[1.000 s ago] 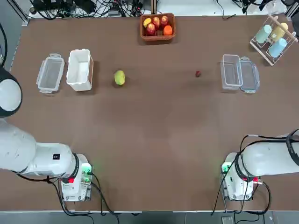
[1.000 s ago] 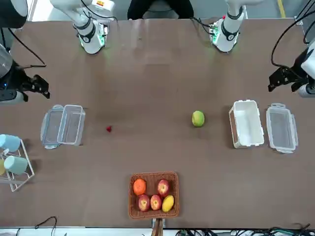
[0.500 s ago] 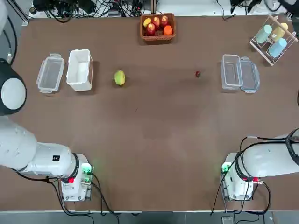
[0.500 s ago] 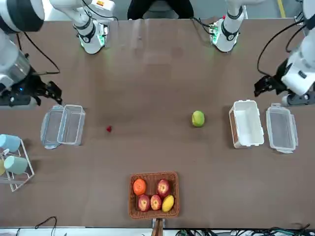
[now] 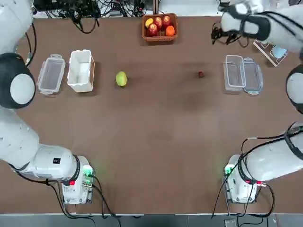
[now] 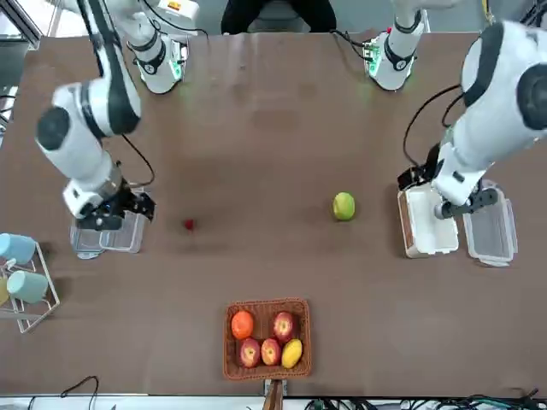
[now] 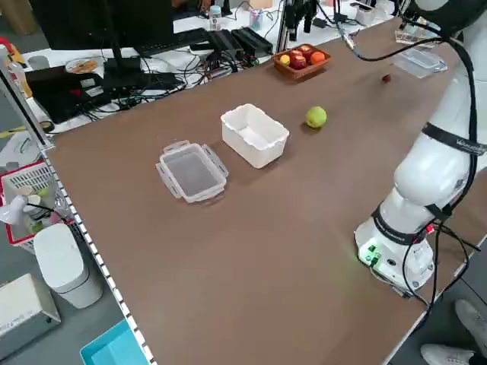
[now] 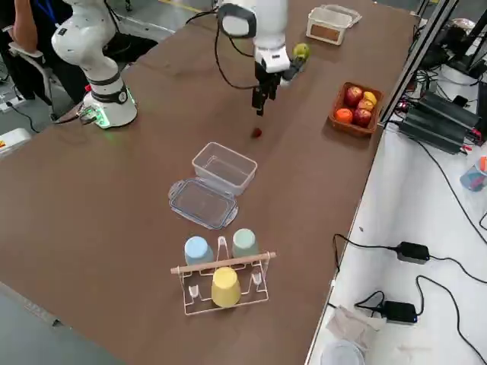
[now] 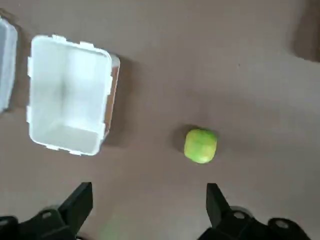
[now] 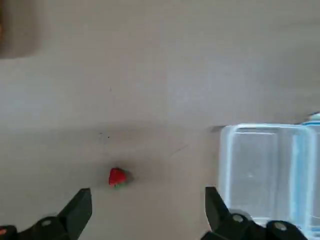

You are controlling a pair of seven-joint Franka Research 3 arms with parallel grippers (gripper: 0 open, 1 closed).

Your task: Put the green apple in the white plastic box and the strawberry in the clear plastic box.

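Note:
The green apple [image 5: 121, 78] lies on the table, to the right of the white plastic box [image 5: 81, 71]. In the left wrist view my left gripper [image 9: 147, 207] hangs open above them, the green apple [image 9: 200, 145] beyond its fingertips, and it touches neither. The tiny strawberry [image 5: 200, 74] sits left of the clear plastic box [image 5: 234, 72], which is joined to a bluish lid [image 5: 252, 75]. My right gripper [image 10: 147, 210] is open in the air, with the strawberry [image 10: 117, 177] just ahead of one finger. Both boxes hold nothing.
A lone clear lid lies left of the white box. A wicker basket [image 5: 160, 26] of red, yellow and orange fruit sits at the far edge's middle. A rack of cups [image 8: 221, 277] stands at the far right corner.
Both arms have swung in over the table: the left toward the white box and apple, the right toward the strawberry and clear box. The objects have not moved.

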